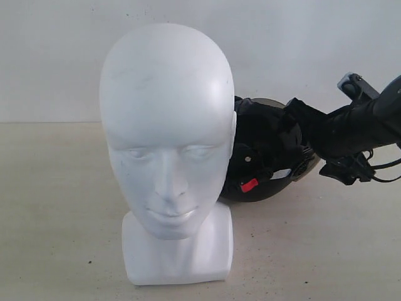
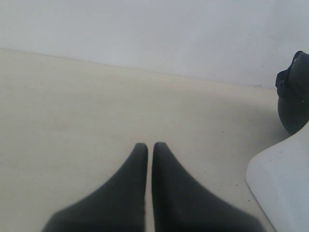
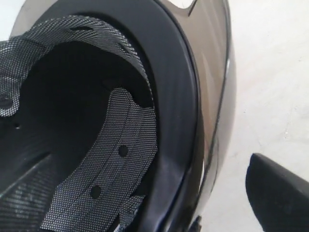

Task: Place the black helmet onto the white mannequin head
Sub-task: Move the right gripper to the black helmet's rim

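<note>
The task is barely begun: the white mannequin head [image 1: 166, 125] stands bare and upright on its square base in the middle of the bench [image 1: 56, 219], and nothing sits on it. The black helmet [image 1: 269, 157] rests on the bench just behind the head and to its right, closer to the back edge by the wall, tipped on its side so the padded inside and a red buckle [image 1: 249, 185] face forward. The right arm reaches in to it from the right edge. In the right wrist view the helmet's rim and smoky visor [image 3: 212, 72] fill the picture, and one of the right fingers [image 3: 280, 193] stands off the visor with bare bench between, so they look spread wide and grasp nothing; the other finger shows blurred at the lower left, over the helmet's inside. The left fingers [image 2: 137, 164] are pressed nearly together with nothing between them, hovering low over bare bench beside the head's base. The grip on the rim, the lift, the turn of the opening downward and the lowering over the crown are all left to do.
</note>
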Controlling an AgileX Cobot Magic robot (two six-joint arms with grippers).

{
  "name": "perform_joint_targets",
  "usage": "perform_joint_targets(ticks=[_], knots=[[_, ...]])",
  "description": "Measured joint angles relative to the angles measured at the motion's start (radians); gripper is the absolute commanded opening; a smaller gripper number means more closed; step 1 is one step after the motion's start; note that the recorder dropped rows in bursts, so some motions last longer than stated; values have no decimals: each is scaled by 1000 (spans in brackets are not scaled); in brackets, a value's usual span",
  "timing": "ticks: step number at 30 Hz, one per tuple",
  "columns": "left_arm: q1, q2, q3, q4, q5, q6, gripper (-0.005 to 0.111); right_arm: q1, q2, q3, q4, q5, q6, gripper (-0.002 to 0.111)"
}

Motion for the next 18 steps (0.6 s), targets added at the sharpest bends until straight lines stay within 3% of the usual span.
perform_joint_targets(ticks=[2,4,5,6,7,9,18], knots=[[0,0,0,0,0,0,4,0,20,-7,4,0,14,96],[0,0,0,0,0,0,4,0,32,-7,4,0,18,76],[0,0,0,0,0,0,4,0,34,-7,4,0,18,58],[0,0,0,0,0,0,4,0,38,-7,4,0,20,47],[0,0,0,0,0,0,4,0,40,-7,4,0,23,24],[0,0,0,0,0,0,4,0,42,-7,3,-3,35,0],[0,0,0,0,0,0,4,2,42,-7,-12,20,40,0]])
